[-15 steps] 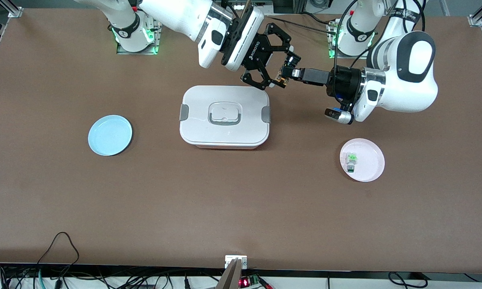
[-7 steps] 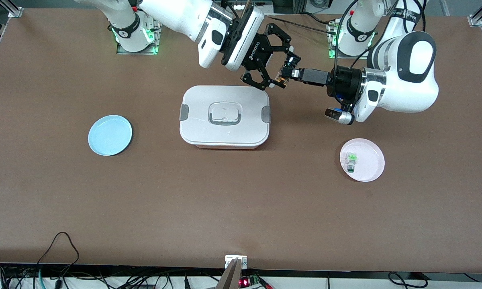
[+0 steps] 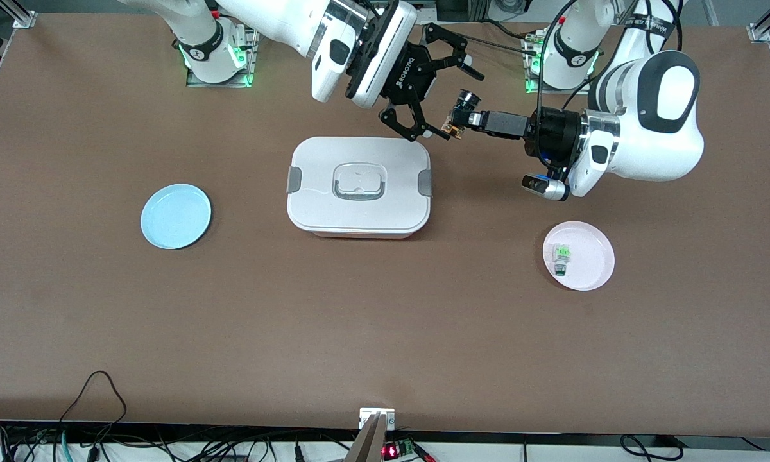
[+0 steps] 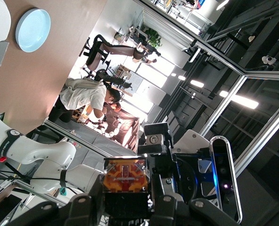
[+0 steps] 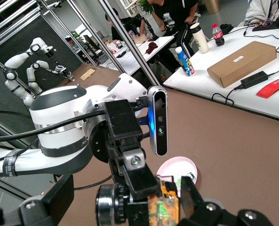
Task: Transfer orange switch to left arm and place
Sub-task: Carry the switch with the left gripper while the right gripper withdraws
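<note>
The orange switch (image 3: 457, 118) hangs in the air over the table, just off the box's corner toward the left arm's end. My left gripper (image 3: 467, 119) is shut on it, and the switch's orange face (image 4: 125, 174) shows between the left fingers (image 4: 162, 203). My right gripper (image 3: 446, 101) stands open around the switch, its fingertips spread wide and clear of it. In the right wrist view the switch (image 5: 164, 207) sits between the open right gripper's (image 5: 127, 200) fingers. The white box (image 3: 359, 187) with grey clasps rests mid-table, below both hands.
A pink plate (image 3: 589, 260) holding a green-and-white small switch (image 3: 559, 255) lies toward the left arm's end, nearer the front camera. A blue plate (image 3: 175, 215) lies toward the right arm's end. Cables run along the table's front edge.
The right gripper's fingers have spread wide open, letting go of the switch, and the hand has shifted slightly toward its base. The left gripper keeps its hold.
</note>
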{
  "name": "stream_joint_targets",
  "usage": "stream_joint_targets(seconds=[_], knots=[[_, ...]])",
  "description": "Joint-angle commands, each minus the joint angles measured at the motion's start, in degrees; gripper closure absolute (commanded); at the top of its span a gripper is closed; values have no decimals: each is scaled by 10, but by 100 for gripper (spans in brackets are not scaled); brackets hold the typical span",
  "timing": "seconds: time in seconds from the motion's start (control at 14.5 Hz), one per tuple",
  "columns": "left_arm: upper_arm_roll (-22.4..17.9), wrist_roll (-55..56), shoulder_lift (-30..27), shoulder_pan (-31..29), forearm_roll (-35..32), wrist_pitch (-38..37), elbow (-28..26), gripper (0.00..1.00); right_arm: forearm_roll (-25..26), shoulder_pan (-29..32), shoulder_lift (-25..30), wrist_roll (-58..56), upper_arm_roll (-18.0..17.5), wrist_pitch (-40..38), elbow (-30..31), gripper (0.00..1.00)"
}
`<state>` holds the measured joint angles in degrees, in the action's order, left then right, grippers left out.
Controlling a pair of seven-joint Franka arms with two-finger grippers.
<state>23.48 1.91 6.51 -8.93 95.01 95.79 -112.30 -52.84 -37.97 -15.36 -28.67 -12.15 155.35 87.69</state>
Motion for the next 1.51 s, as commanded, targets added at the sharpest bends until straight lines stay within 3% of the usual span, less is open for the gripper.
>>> stream_joint_targets(seconds=[0.0, 0.34, 0.62, 0.96, 1.24, 1.44], knots=[[-1, -3, 18, -12, -64, 0, 39, 84, -2, 17, 0, 5, 5, -14, -6, 0], [0, -16, 92, -39, -269, -3, 150, 84, 9, 84, 2, 6, 9, -132, -7, 0], [0, -144, 143, -63, -409, -3, 177, 84, 58, 151, 2, 12, 11, -232, -7, 0], [3, -304, 177, -61, -609, 0, 187, 84, 173, 234, 2, 42, 24, -374, -2, 0], [4, -422, 187, -59, -786, 5, 188, 84, 339, 274, 20, 138, 26, -474, -2, 0], [4, -542, 197, -61, -921, 36, 187, 84, 425, 303, 32, 220, 27, -548, -2, 0]])
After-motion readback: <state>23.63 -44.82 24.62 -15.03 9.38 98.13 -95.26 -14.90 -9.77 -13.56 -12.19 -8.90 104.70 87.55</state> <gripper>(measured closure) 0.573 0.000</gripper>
